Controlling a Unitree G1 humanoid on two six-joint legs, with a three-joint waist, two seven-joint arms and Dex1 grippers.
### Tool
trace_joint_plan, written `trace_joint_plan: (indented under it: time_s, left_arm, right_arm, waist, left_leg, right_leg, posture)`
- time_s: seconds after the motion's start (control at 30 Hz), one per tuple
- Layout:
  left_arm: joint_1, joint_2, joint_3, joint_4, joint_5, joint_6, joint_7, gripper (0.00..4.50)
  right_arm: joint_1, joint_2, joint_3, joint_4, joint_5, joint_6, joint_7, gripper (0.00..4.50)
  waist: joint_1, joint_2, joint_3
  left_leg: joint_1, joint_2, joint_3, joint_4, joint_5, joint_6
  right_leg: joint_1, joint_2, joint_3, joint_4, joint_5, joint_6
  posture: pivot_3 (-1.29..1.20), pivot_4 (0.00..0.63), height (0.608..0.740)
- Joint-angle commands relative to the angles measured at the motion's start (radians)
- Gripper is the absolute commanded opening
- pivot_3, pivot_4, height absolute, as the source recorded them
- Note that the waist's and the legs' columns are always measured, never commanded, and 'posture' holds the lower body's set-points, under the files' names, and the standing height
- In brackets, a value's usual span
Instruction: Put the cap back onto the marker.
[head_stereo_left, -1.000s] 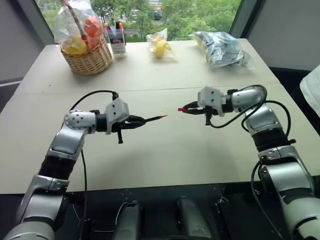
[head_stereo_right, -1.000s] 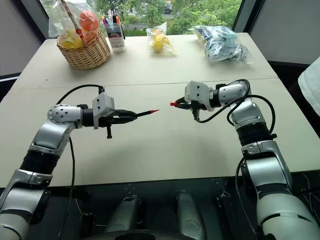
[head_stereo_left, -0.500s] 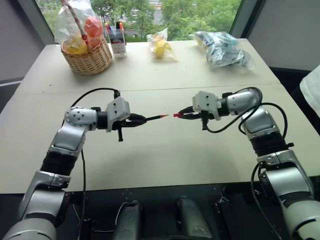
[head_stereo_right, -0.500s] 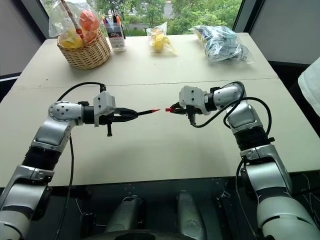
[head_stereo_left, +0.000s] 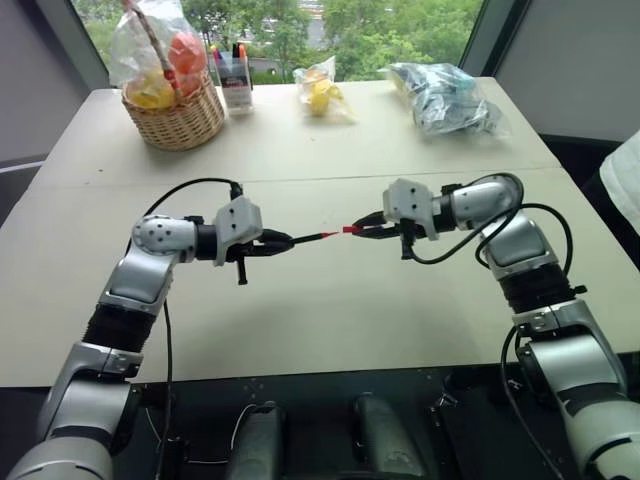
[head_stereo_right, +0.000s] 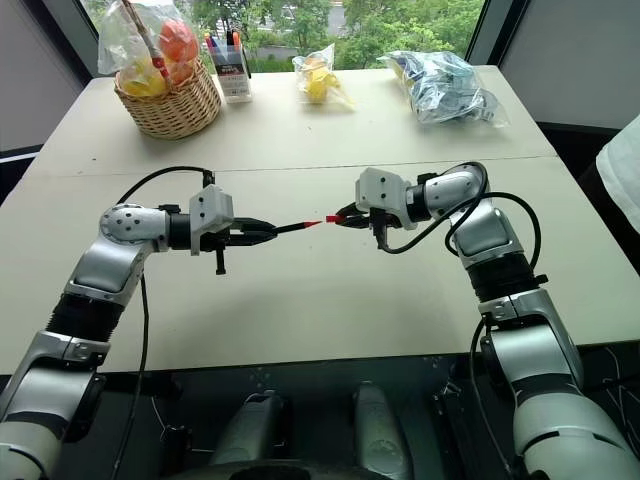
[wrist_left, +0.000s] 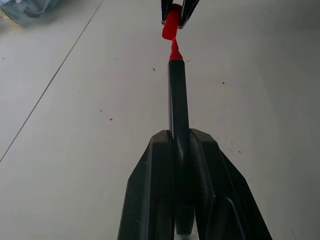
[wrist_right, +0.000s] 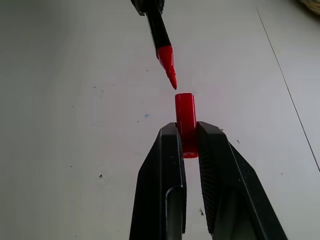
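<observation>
My left gripper (head_stereo_left: 276, 241) is shut on the marker (head_stereo_left: 311, 237), a slim black stick held level above the table, red tip pointing right. My right gripper (head_stereo_left: 368, 231) is shut on the cap (head_stereo_left: 350, 229), a small red cylinder whose open end faces the tip. In the right wrist view the marker's (wrist_right: 156, 27) red point stops just short of the cap's (wrist_right: 184, 112) mouth, slightly to one side. In the left wrist view the marker (wrist_left: 177, 100) runs out from my fingers (wrist_left: 155, 165) toward the cap (wrist_left: 171, 26).
At the table's far edge stand a wicker basket (head_stereo_left: 182, 115) of bagged fruit, a cup of coloured markers (head_stereo_left: 235, 78), a bag of yellow fruit (head_stereo_left: 320, 92) and a crumpled plastic bag (head_stereo_left: 445, 97). A person's white sleeve (head_stereo_left: 626, 180) shows at the right.
My right gripper has carried the cap leftward, closing most of the gap to the marker's tip. The left gripper and marker have stayed put.
</observation>
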Motion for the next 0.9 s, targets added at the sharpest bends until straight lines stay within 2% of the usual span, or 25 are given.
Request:
trace_joint_plan:
  time_s: [0.03,0.9]
  left_arm:
    - [-0.01,0.001,0.003,-0.03,0.005,-0.01,0.004,0.0]
    - [-0.015,-0.013,-0.009,-0.035,0.006,-0.01,0.014,0.0]
  right_arm:
    - [-0.013,-0.001,-0.008,-0.044,0.021,0.002,-0.001,0.06]
    - [0.007,0.012,0.023,-0.116,0.027,0.035,0.014,0.06]
  waist:
    - [0.0,0.0,0.0]
    - [0.0,0.0,0.0]
  left_leg:
    - [0.0,0.0,0.0,0.0,0.0,0.0]
    - [0.0,0.0,0.0,0.0,0.0,0.0]
  right_leg:
    - [0.0,0.0,0.0,0.0,0.0,0.0]
    - [0.0,0.0,0.0,0.0,0.0,0.0]
  posture:
    - [0.0,0.15,0.74]
    - [0.0,0.15,0.74]
